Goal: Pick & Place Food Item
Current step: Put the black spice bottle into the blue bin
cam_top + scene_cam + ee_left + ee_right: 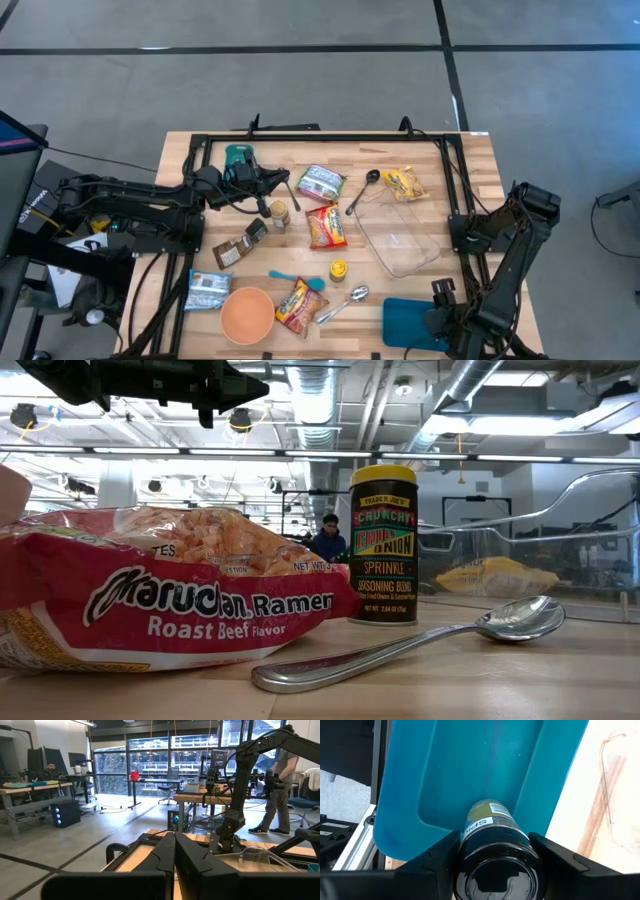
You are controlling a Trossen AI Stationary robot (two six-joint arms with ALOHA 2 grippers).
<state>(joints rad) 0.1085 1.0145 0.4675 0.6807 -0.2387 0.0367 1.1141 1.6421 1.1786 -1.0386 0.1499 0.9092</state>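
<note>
Gripping spice jar over blue tray

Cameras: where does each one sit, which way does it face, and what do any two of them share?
High: overhead, straight down on the table; both arms show.
Low: table height, level past the Maruchan ramen pack, spoon and seasoning jar; an arm overhead.
Left wrist: looks across the room, its shut left gripper in front.
Right wrist: looks down on the blue tray; right gripper fingers clamp a spice jar.
Shared: high and right wrist both show the blue tray.
</note>
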